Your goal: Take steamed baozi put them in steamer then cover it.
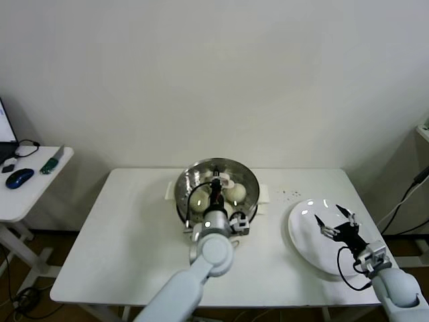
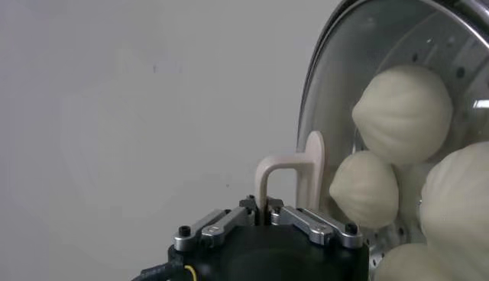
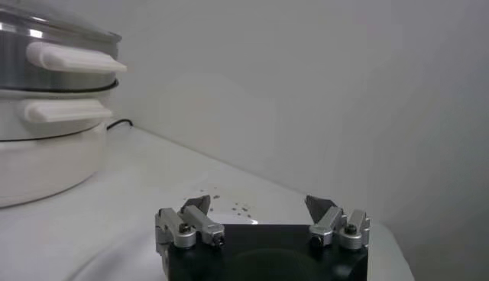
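Note:
The steamer (image 1: 249,177) stands at the table's middle back on its white pot base (image 3: 38,153). The glass cover (image 2: 336,84) lies over the steamer basket. Cream-white baozi (image 1: 236,192) show through the glass, also in the left wrist view (image 2: 403,113). My left gripper (image 1: 216,192) is over the cover's centre, shut on its cream bar handle (image 2: 294,172). My right gripper (image 1: 337,220) is open and empty, hovering over the flat white plate (image 1: 305,245) at the right. The steamer's side handles show in the right wrist view (image 3: 72,57).
Dark crumbs (image 1: 289,194) lie on the table between the steamer and the plate. A small side table (image 1: 27,191) with a blue mouse (image 1: 19,178) stands at the far left. A cable (image 1: 402,201) hangs at the right edge.

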